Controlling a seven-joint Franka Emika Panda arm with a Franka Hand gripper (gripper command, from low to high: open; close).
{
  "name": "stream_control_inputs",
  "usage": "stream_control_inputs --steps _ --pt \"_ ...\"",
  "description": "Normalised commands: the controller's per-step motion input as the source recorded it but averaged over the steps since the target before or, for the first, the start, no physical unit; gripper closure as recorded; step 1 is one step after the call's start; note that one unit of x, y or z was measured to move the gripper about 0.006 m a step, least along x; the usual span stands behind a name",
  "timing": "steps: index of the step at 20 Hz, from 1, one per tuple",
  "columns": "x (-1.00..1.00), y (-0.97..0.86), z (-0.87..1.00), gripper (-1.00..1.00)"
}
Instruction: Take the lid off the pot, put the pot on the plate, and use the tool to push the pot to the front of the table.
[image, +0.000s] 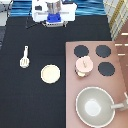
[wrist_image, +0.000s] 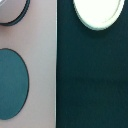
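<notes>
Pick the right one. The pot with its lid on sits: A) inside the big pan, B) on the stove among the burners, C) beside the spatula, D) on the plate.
B: the pot, lid on, stands on the stove, apart from the plate; the gripper hangs near the exterior view's top.

On the large black table (image: 30, 100), toward the exterior view's left: the cream-white tool (image: 24, 56), flat, handle toward the top. Near the middle, below and right of it and well apart: the cream plate (image: 50, 74), just beside the edge of a brownish-pink stove block (image: 95, 82) filling the table's lower right corner. At the exterior view's top, over the far edge: the gripper (image: 54, 19).
</notes>
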Motion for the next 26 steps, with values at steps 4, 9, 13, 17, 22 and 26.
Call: stream_control_inputs --steps 4,9,13,17,22,26 --pt "0.31 0.26 0.32 -1.0" --pt "0.68 0.72 0.73 -1.0" --pt "0.95 0.6 0.76 -1.0" --pt "1.0 0.54 0.61 -1.0" --pt "1.0 0.46 0.39 -1.0" --pt "1.0 0.46 0.19 -1.0"
